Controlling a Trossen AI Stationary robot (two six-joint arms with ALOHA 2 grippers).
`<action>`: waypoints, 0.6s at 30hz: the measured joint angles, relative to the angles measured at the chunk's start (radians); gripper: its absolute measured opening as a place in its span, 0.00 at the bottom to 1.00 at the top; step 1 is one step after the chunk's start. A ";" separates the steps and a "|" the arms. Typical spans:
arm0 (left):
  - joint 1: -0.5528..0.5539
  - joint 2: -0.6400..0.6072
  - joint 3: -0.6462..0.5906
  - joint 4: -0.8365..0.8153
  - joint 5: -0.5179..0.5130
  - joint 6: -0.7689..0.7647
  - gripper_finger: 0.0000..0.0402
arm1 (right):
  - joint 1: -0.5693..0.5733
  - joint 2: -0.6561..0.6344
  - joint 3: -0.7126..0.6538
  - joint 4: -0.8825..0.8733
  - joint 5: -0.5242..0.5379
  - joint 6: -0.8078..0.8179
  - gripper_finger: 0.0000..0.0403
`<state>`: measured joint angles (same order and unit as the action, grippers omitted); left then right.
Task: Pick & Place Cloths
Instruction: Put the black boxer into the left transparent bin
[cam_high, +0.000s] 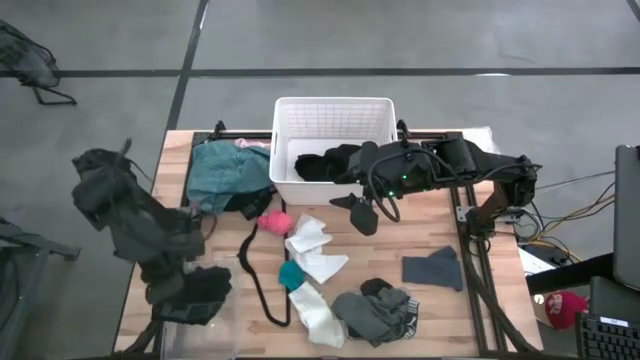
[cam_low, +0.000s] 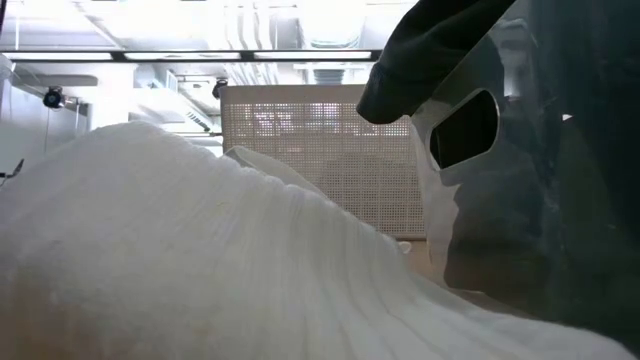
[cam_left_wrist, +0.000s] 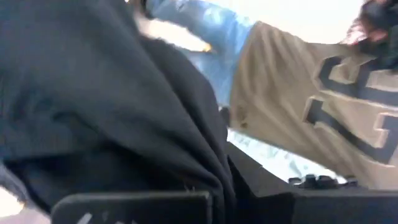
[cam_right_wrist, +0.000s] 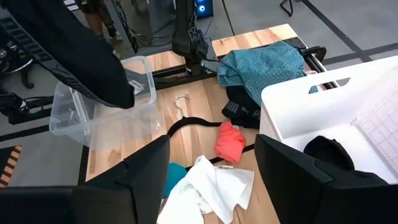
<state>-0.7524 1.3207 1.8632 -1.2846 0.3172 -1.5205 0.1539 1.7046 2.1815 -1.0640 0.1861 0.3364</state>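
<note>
lab/workshop | grey taped floor (cam_high: 400, 40) | wooden table (cam_high: 440, 230) | cables (cam_high: 560, 225) | clear bin (cam_right_wrist: 102, 106)

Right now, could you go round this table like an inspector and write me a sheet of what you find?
Surface: wooden table, much of it strewn with fabric.
Job's things: teal garment beside the white basket; black pieces inside the basket; pink bit, white socks, a teal bit and grey pieces loose on the table.
Clutter: black clothes hanger; clear plastic tub at the left corner.
Grippers: right gripper open over the basket's front edge, empty; left gripper high over the tub, a black cloth draped from that arm.
Cables: wires off the table's right side.
Surroundings: grey floor; a person's tan shirt in the left wrist view.
</note>
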 joint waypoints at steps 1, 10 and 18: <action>-0.004 0.008 -0.018 -0.002 0.023 -0.001 0.03 | 0.000 0.000 0.000 0.000 0.000 -0.001 0.56; -0.023 0.048 -0.245 -0.043 0.209 0.096 0.03 | 0.000 0.000 0.000 0.002 0.000 -0.004 0.56; -0.022 0.030 -0.474 0.057 0.208 0.147 0.04 | -0.006 0.000 0.000 0.009 0.000 0.001 0.60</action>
<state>-0.7743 1.3507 1.3896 -1.2273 0.5257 -1.3731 0.1477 1.7046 2.1817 -1.0550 0.1864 0.3370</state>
